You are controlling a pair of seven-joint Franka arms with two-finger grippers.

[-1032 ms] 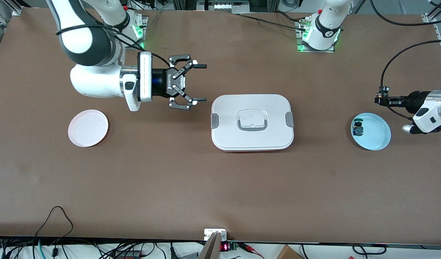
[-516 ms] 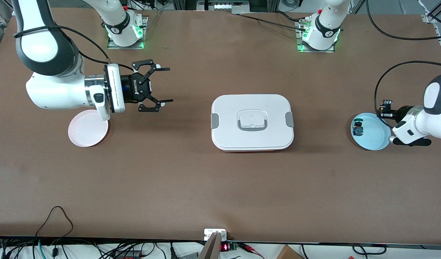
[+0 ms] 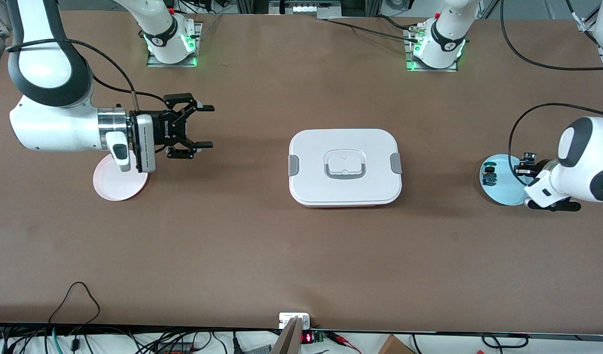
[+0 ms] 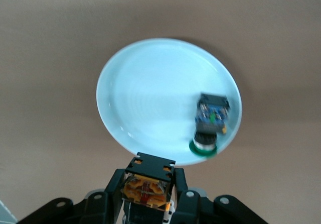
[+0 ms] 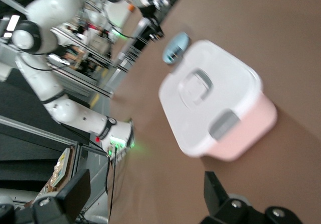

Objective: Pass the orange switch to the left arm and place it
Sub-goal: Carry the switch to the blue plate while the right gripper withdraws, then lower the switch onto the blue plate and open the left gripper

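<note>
The orange switch shows its tan-orange body and black collar clamped between the jaws of my left gripper. In the front view that left gripper hangs with the switch over the rim of the light blue plate at the left arm's end of the table. The white box stands mid-table, also in the right wrist view. My right gripper is open and empty, pointing at the box, over bare table between the box and a pink plate.
A second small switch with a green cap and blue body lies on the light blue plate, near its rim. Both arm bases stand along the table edge farthest from the front camera.
The right arm has drawn back from beside the box toward its own end, its wrist now over the pink plate. The left gripper, still holding the switch, has shifted onto the blue plate's rim.
</note>
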